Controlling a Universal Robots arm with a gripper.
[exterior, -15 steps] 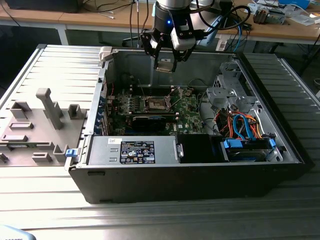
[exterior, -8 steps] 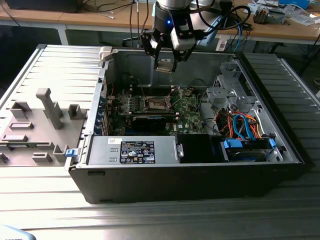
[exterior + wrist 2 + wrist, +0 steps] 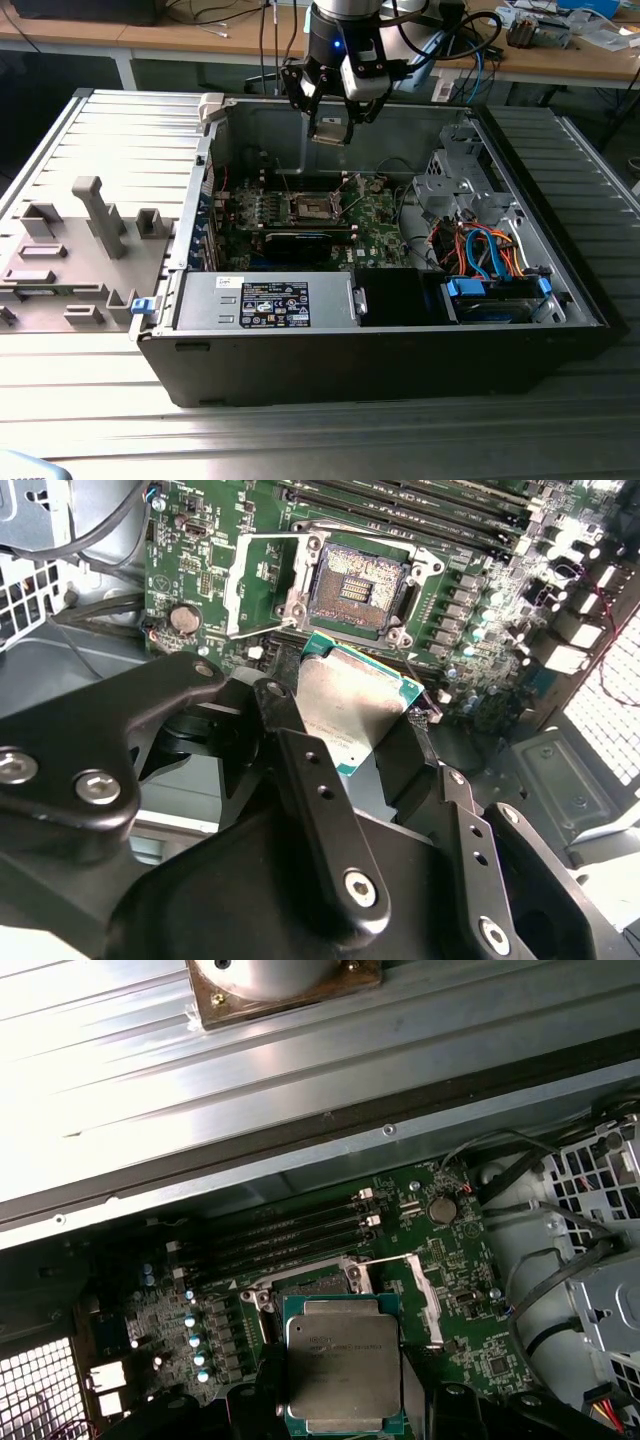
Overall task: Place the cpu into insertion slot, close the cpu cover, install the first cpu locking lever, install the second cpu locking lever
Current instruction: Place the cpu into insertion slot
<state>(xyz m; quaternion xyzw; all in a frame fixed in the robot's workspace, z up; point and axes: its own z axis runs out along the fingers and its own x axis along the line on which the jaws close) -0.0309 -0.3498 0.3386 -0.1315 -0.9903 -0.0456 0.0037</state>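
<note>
A robot arm's tool [image 3: 330,128] hangs above an open computer case [image 3: 350,365] lying on its side on a ribbed metal counter [image 3: 110,140]. The tool is narrowed onto the cpu [image 3: 330,133], a pale square at its tip, held clear of the board in the exterior view.

In the second wrist view, the black fingers [image 3: 300,755] press on opposite edges of the cpu [image 3: 352,702]. Its silvery top faces the camera, and the green motherboard [image 3: 480,630] lies beyond it. The insertion slot [image 3: 358,580] lies uncovered just past the chip, its dark field of contacts bare inside a silver rim. The cpu cover [image 3: 238,585] is swung open off the slot and sits to one side of it, with green board showing through its square window.

In the first wrist view, the cpu [image 3: 343,1365] overlaps the near part of the insertion slot [image 3: 315,1285], and one rail of the cpu cover [image 3: 428,1305] shows beside it. Long dark memory slots [image 3: 280,1235] and a coin battery [image 3: 443,1208] lie farther along the board.

In the exterior view, the insertion slot [image 3: 312,207] lies near the middle of the motherboard [image 3: 375,225]. A grey power supply [image 3: 265,300] lines the near wall, and orange and blue cables [image 3: 485,250] crowd the case at the exterior view's right. A grey moulded fixture [image 3: 90,240] rests on the counter at the exterior view's left.
</note>
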